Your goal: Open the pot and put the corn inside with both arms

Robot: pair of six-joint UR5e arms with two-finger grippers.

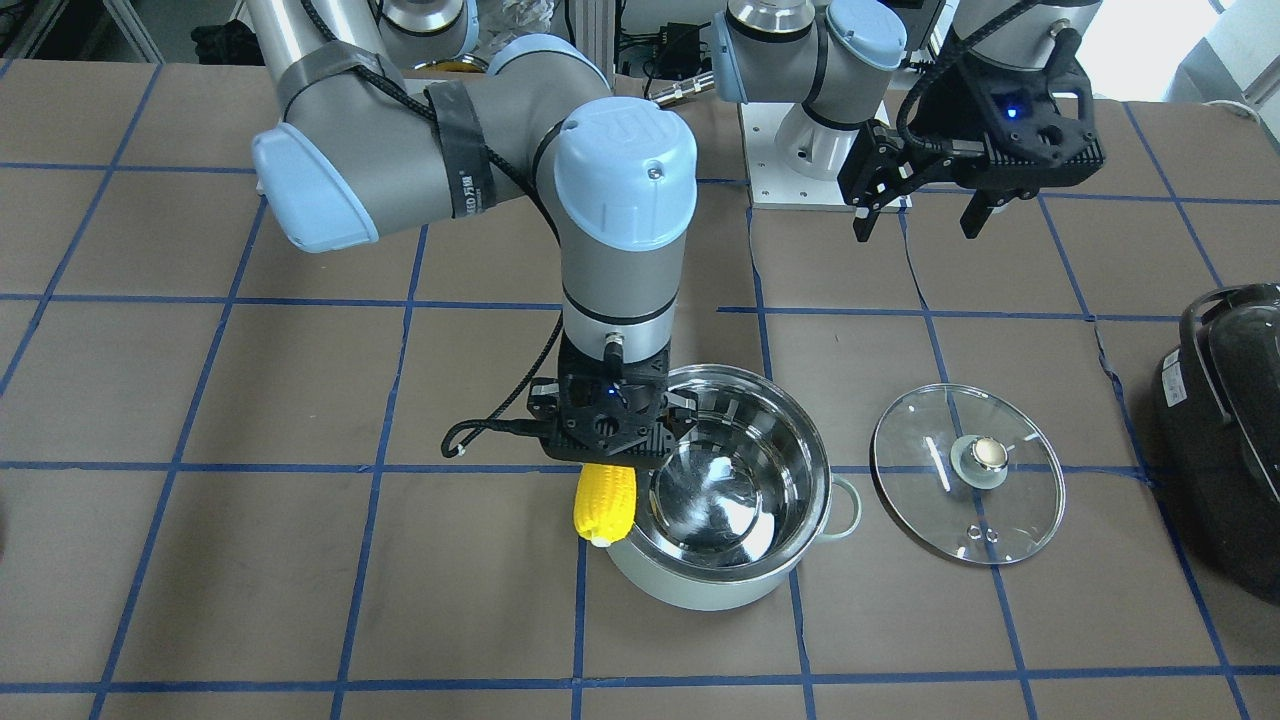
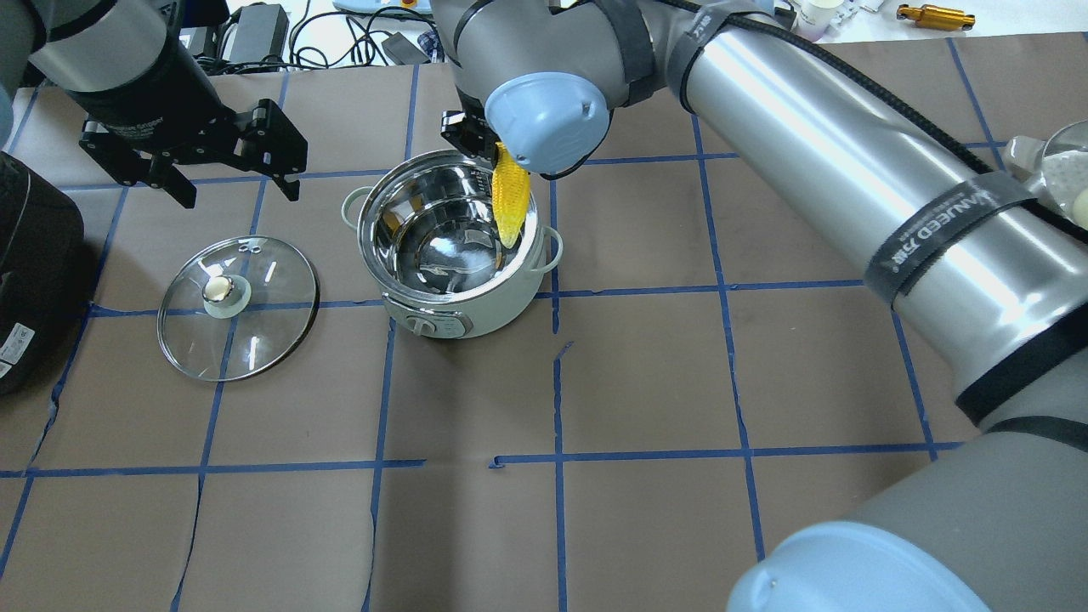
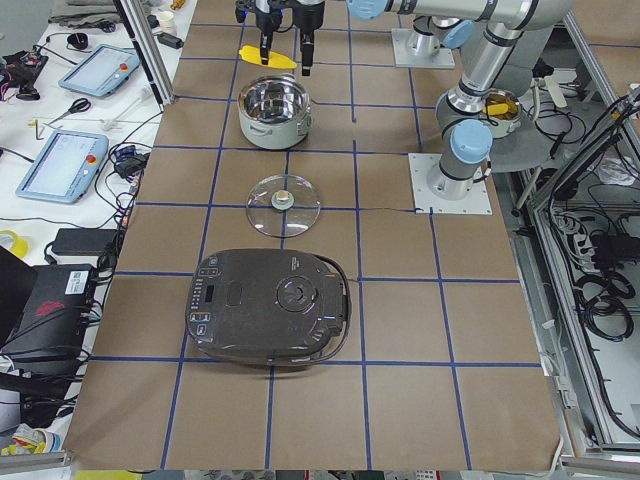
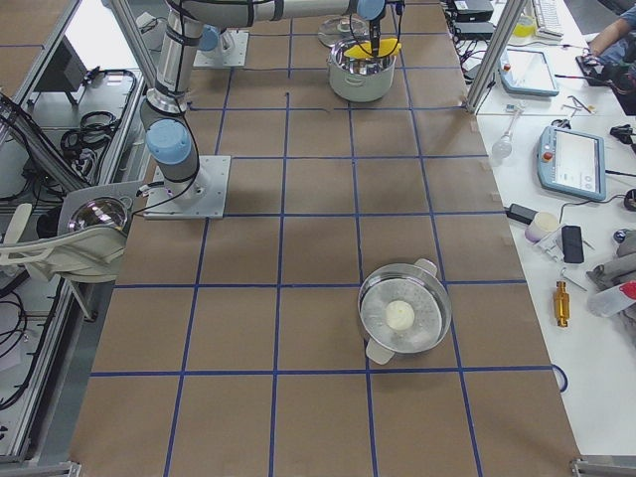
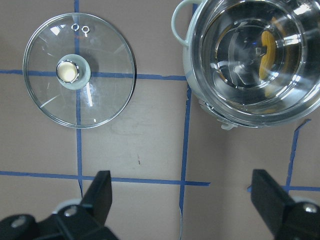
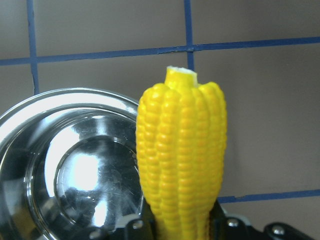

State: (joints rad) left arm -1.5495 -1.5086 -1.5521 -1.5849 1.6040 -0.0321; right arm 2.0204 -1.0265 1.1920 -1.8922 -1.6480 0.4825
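The mint-green pot stands open, and its steel inside is empty. Its glass lid lies flat on the table beside it, on the left arm's side. My right gripper is shut on the yellow corn, which hangs roughly level above the pot's rim. In the right wrist view the corn overlaps the pot's edge. My left gripper is open and empty, raised behind the lid. Its wrist view shows the lid and the pot below.
A big black appliance sits at the table's end on the left arm's side, past the lid. A second steel pot holding a white object stands far off on the right arm's side. Blue tape lines grid the brown table.
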